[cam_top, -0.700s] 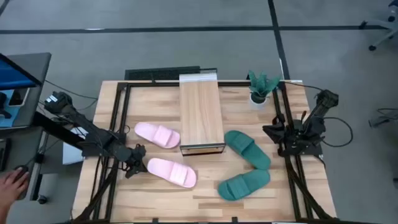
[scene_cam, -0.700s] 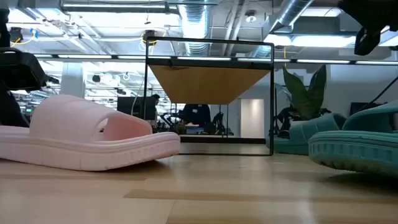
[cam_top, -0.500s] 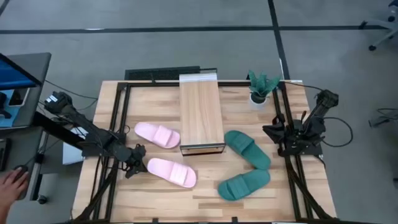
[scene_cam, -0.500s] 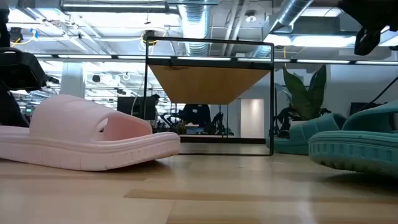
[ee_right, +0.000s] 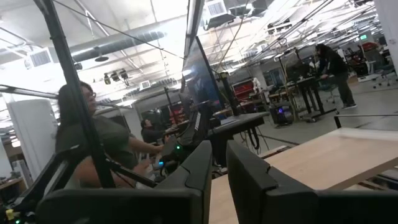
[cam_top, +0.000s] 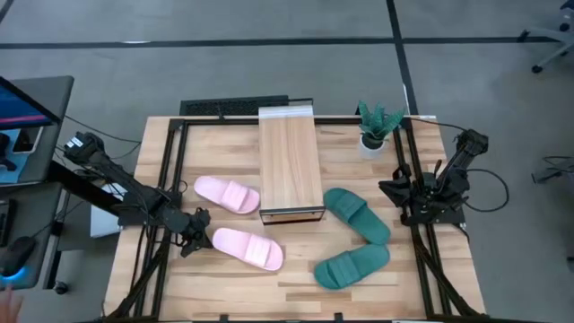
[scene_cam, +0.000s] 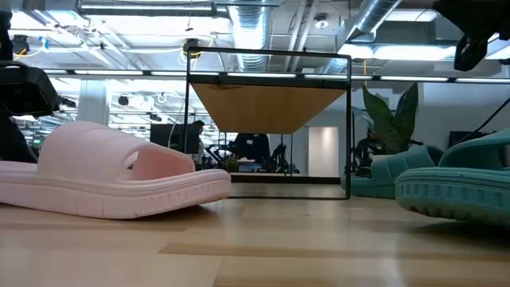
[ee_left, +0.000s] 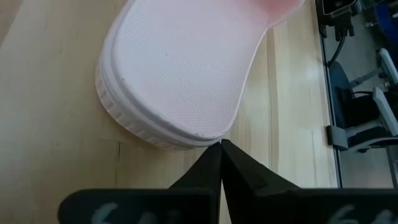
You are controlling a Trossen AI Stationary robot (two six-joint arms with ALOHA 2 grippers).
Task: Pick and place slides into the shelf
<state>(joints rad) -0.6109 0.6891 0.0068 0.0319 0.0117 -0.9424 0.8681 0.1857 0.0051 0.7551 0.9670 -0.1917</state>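
1. Nearest me, a pink slide (cam_top: 247, 248) lies left of centre and a green slide (cam_top: 352, 266) lies to its right.
2. My left gripper (cam_top: 189, 239) sits at that pink slide's left end, fingers pressed together, holding nothing; in its wrist view the tips just meet the sole's edge.
3. Farther back, a second pink slide (cam_top: 227, 195) and a second green slide (cam_top: 357, 214) flank the shelf's near end.
4. The shelf (cam_top: 289, 161) runs near to far at centre.
5. My right gripper (ee_right: 214, 163) waits at the right edge, fingers slightly apart, empty.
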